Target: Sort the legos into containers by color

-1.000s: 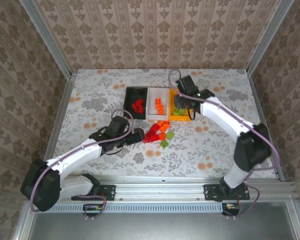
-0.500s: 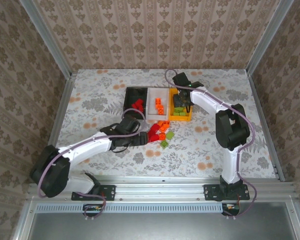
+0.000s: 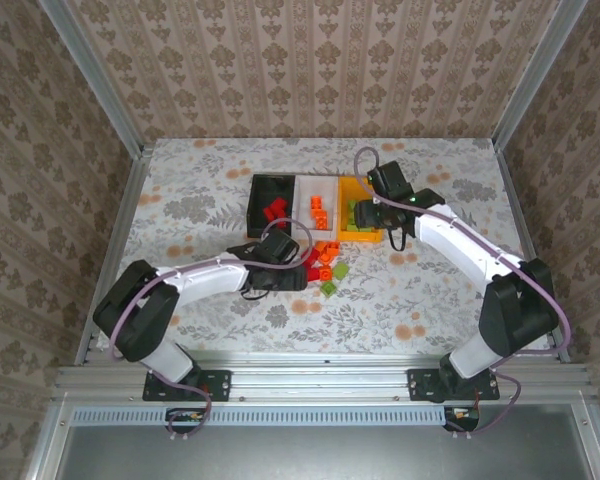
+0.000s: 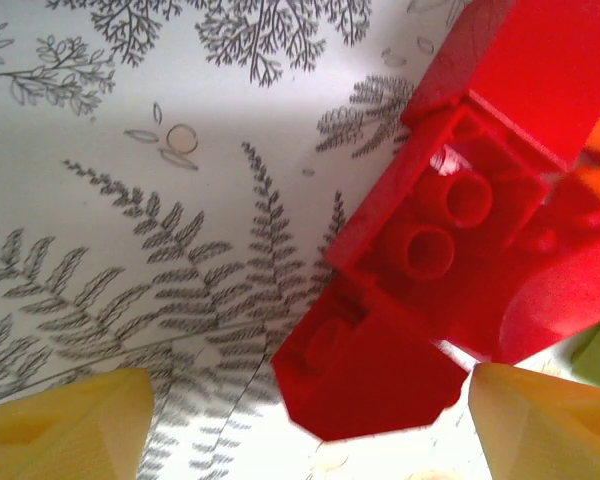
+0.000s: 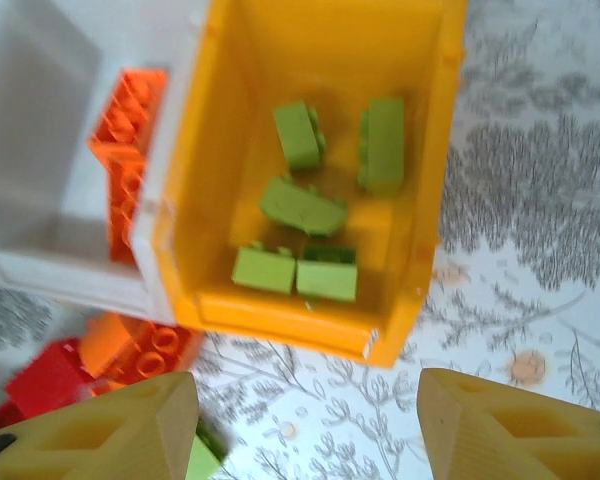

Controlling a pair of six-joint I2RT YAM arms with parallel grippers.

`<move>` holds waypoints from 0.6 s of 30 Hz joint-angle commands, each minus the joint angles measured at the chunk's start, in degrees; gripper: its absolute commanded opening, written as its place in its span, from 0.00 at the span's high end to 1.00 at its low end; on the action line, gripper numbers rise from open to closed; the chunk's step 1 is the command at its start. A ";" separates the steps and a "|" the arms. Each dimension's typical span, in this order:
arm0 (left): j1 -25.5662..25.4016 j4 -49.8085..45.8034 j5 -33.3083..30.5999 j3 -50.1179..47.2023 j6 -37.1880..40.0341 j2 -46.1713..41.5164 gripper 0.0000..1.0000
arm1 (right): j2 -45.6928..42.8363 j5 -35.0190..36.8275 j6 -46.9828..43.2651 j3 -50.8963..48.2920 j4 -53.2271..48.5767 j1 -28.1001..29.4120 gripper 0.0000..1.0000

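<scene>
Between the spread fingers (image 4: pixel 65 430) of the left gripper (image 4: pixel 310 430), gripping nothing yet, lies a red brick (image 4: pixel 370 370) at the edge of the loose pile (image 3: pixel 323 263) on the table (image 3: pixel 200 190). Centre on that one brick, clear of its red neighbours, close squarely, then carry it to the black bin (image 3: pixel 273 188). Further off, the right gripper (image 5: pixel 305 430) hangs open and empty above the orange-yellow bin (image 5: pixel 330 60) holding green bricks (image 5: pixel 300 205)

Left hand (image 4: pixel 310 440) spread wide, right hand (image 5: pixel 305 430) parted
</scene>
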 commanded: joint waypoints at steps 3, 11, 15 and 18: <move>-0.08 4.54 -0.65 1.74 -6.79 3.93 0.22 | -1.29 -1.53 1.24 -2.97 0.59 0.21 0.39; -0.43 4.73 -1.58 -0.46 -7.52 4.00 0.47 | -2.00 -2.15 1.23 -2.79 0.74 0.22 0.39; -0.76 3.84 -2.35 -2.72 -7.92 0.88 0.58 | -2.22 -2.26 1.59 -3.15 1.16 0.48 0.39; -1.13 2.20 -3.45 -3.94 -7.92 -2.00 0.62 | -2.50 -2.29 1.92 -3.50 1.41 0.81 0.39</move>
